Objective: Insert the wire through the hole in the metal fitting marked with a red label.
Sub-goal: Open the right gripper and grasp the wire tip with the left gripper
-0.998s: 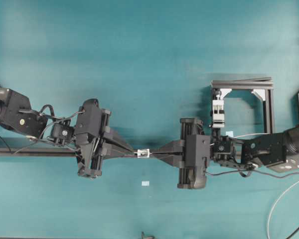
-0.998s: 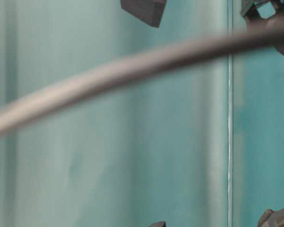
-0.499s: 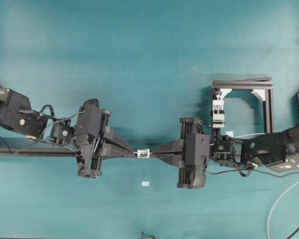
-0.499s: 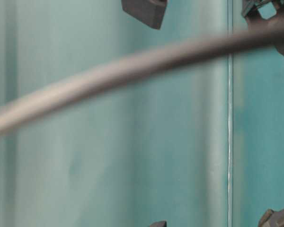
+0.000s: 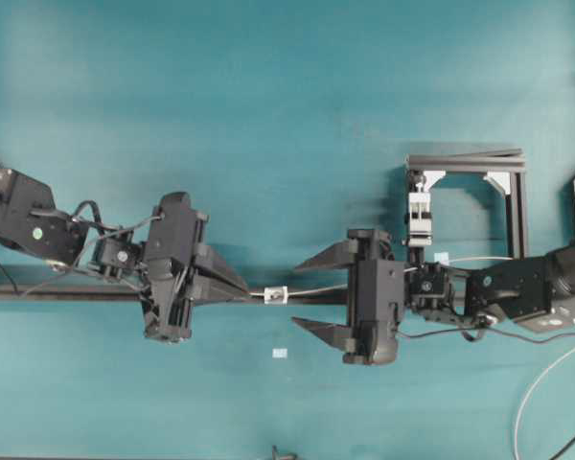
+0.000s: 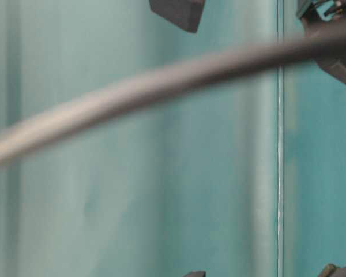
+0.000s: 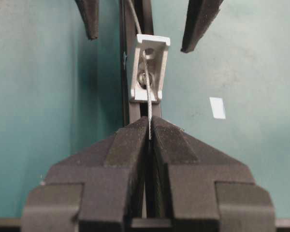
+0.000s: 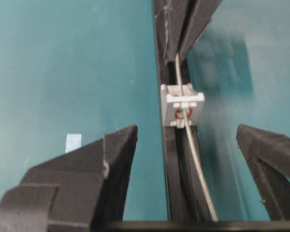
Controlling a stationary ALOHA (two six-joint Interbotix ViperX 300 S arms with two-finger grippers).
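Observation:
The small silvery metal fitting (image 5: 276, 294) sits on the black rail (image 5: 67, 294) between my two grippers. The thin wire (image 7: 149, 108) runs from my left gripper (image 7: 149, 126), which is shut on it, into the hole (image 7: 144, 77) of the metal fitting (image 7: 150, 67). In the right wrist view the wire (image 8: 198, 169) comes out of the red-ringed hole (image 8: 181, 114) and lies along the rail (image 8: 171, 159). My right gripper (image 8: 187, 129) is open, its fingers (image 8: 113, 162) standing wide on either side of the wire without touching it. From overhead, the right gripper (image 5: 303, 294) straddles the wire (image 5: 316, 287).
A black frame (image 5: 465, 161) with a white-and-black clamp (image 5: 419, 216) stands at the back right. A small white patch (image 5: 280, 354) lies on the teal table in front of the fitting. A white cable (image 5: 541, 383) curves at the right. A blurred cable (image 6: 161, 81) crosses the table-level view.
My right gripper has opened wide and let go of the wire. My left gripper, still shut on the wire, has drawn back slightly to the left.

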